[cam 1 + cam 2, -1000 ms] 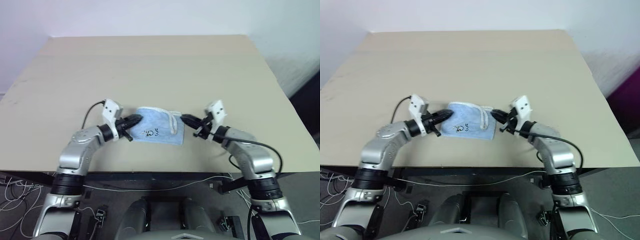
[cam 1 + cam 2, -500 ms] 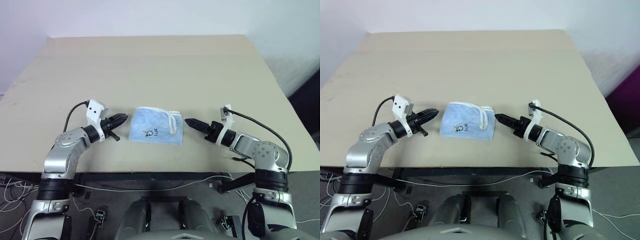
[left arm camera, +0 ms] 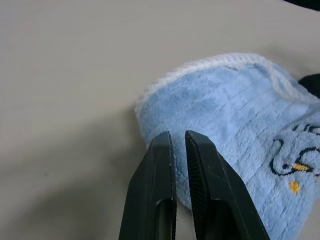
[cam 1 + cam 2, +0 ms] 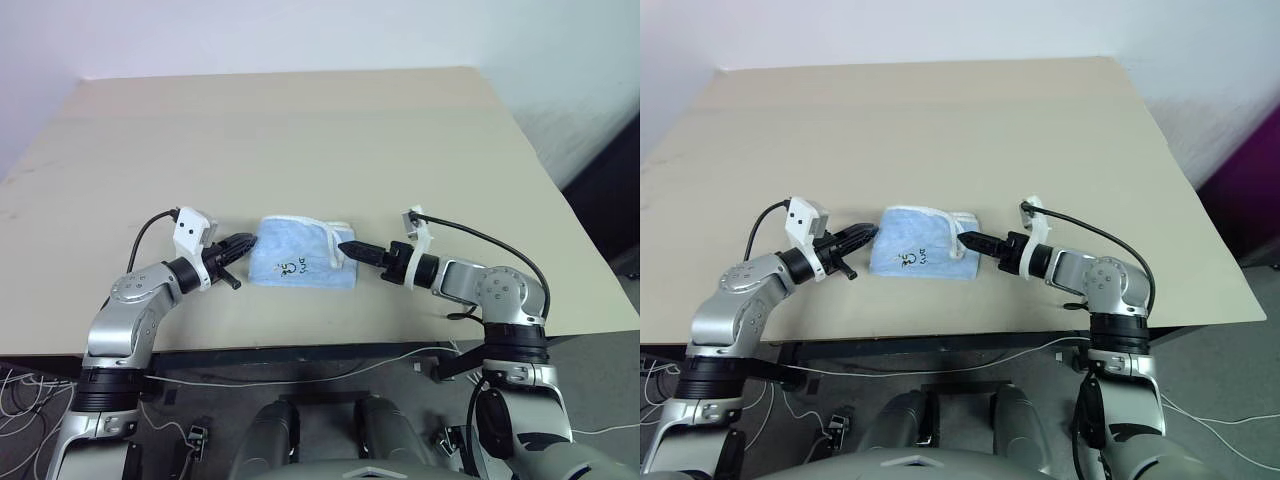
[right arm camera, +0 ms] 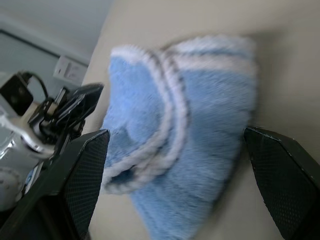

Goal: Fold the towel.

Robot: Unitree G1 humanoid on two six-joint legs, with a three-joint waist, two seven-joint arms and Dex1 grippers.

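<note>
Both grippers have let go of the light blue terry towel (image 4: 297, 266), folded compact on the beige tabletop (image 4: 300, 140). Left gripper (image 3: 178, 150) is clenched empty beside it; right gripper (image 4: 347, 249), fingers spread, seemingly returns to straddle its edge.

A light blue towel (image 4: 921, 255), folded into a small bundle with white edging, lies on a beige table (image 4: 940, 130) near its front edge. The left gripper (image 4: 865, 234) points at the towel's left end, its tips just beside the cloth. The right gripper (image 4: 966, 241) comes in from the other side with its tips at the towel's right end.
</note>
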